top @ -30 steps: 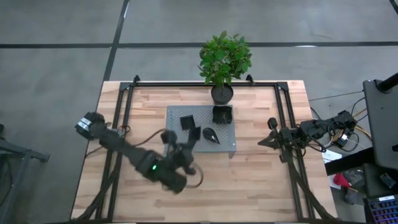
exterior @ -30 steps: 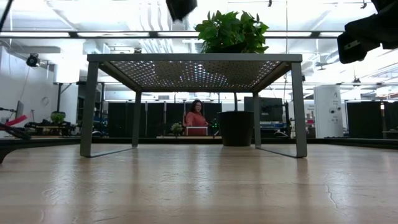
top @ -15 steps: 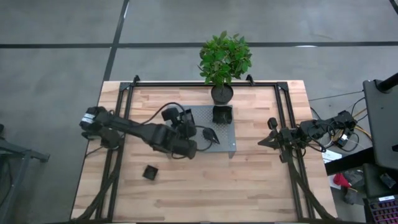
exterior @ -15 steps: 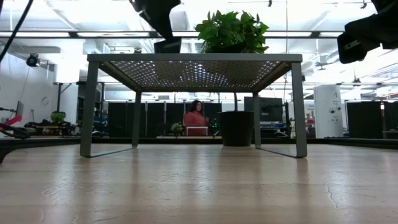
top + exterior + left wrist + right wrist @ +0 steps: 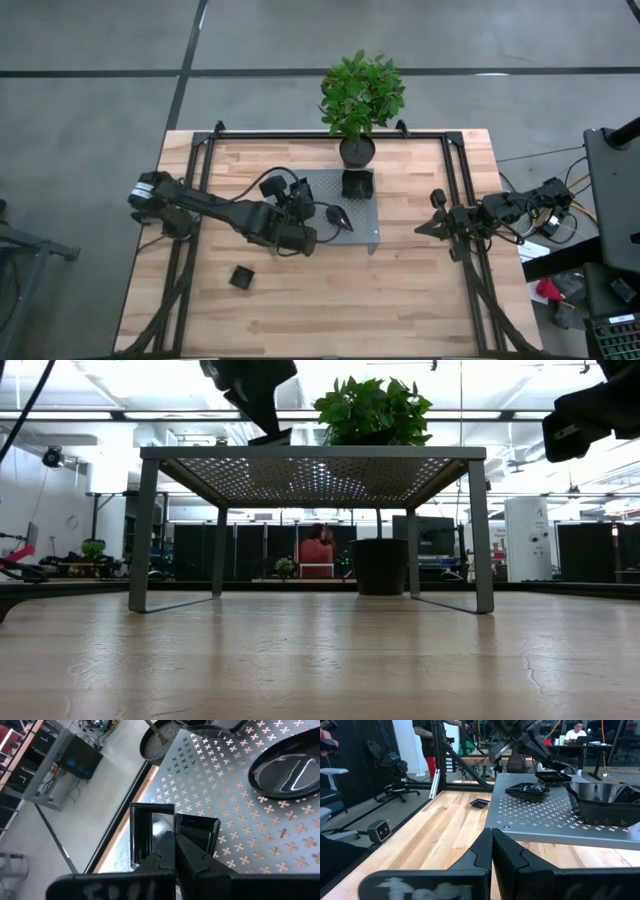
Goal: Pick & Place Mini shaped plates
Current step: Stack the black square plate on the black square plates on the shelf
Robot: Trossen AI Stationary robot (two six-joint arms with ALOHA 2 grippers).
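Several mini shaped plates show. One black square one lies on the left part of the grey perforated platform [image 5: 360,235]; another is held in my left gripper, close by it. A teardrop one [image 5: 338,218] lies mid-platform, and a stack [image 5: 357,184] stands at its far edge. One small square plate [image 5: 240,277] rests on the wood table, near left. My left gripper [image 5: 304,204] is shut, slanting down, its tips [image 5: 172,836] gripping one of the two square plates. My right gripper [image 5: 432,228] waits shut and level at the table's right. My left gripper's shut fingertips [image 5: 169,840] hold one square plate close by the other, coming down at a slant from the near left. Whether the held plate touches the other plate or the platform, I cannot tell; the fingers themselves cover the spot.
A potted plant [image 5: 358,100] stands just beyond the platform's far edge, its black pot [image 5: 155,742] close to the plates. Black frame rails [image 5: 200,180] run along the table's left and right sides. Bare wood [image 5: 380,300] lies on the near side of the platform.
My left arm has swung from the near-left part of the table toward the far edge, carrying its shut gripper over the platform's left part and tipping it downward. The small square plate on the wood, covered by the arm before, now shows. Over the last half second the arm has barely moved.
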